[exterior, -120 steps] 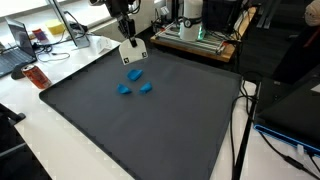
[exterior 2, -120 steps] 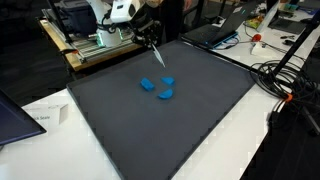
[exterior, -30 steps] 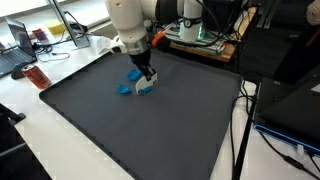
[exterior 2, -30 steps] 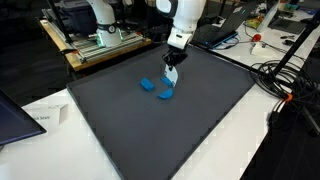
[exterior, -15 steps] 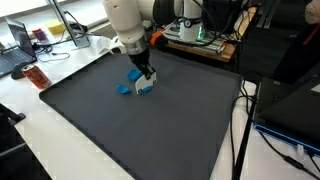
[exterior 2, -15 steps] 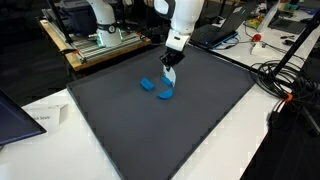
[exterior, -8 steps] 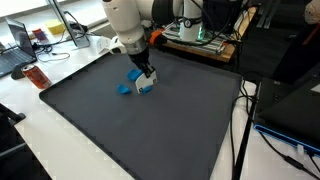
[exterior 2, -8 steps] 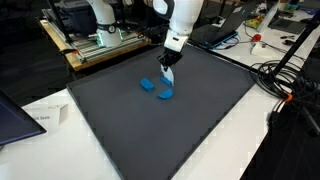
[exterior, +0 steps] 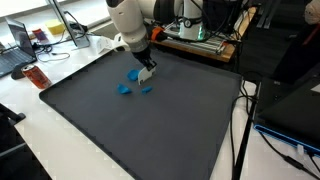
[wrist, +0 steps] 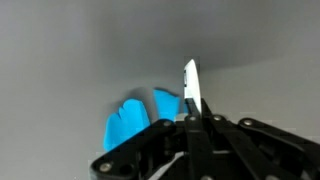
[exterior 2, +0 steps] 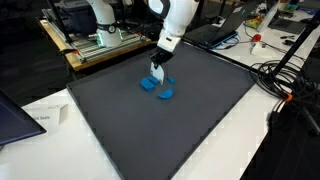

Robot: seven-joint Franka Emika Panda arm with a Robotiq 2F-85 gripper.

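Observation:
Three small blue pieces lie close together on a dark grey mat (exterior: 150,125): in an exterior view they sit at the back (exterior: 132,73), front left (exterior: 124,88) and front right (exterior: 146,87). They also show in an exterior view (exterior 2: 147,85), (exterior 2: 166,94), (exterior 2: 167,80). My gripper (exterior: 147,71) hangs just above this cluster in both exterior views (exterior 2: 156,72), fingers closed on a thin white object. In the wrist view the white object points at the mat, with a blue piece (wrist: 135,120) just beside it.
A red container (exterior: 37,76) and a laptop (exterior: 14,56) stand beyond the mat's edge. A machine on a wooden base (exterior: 196,36) stands behind the mat. Cables (exterior 2: 283,78) lie on the white table; papers (exterior 2: 42,117) rest near the mat's corner.
My gripper has come down from high above toward the blue pieces. The three blue pieces have not moved.

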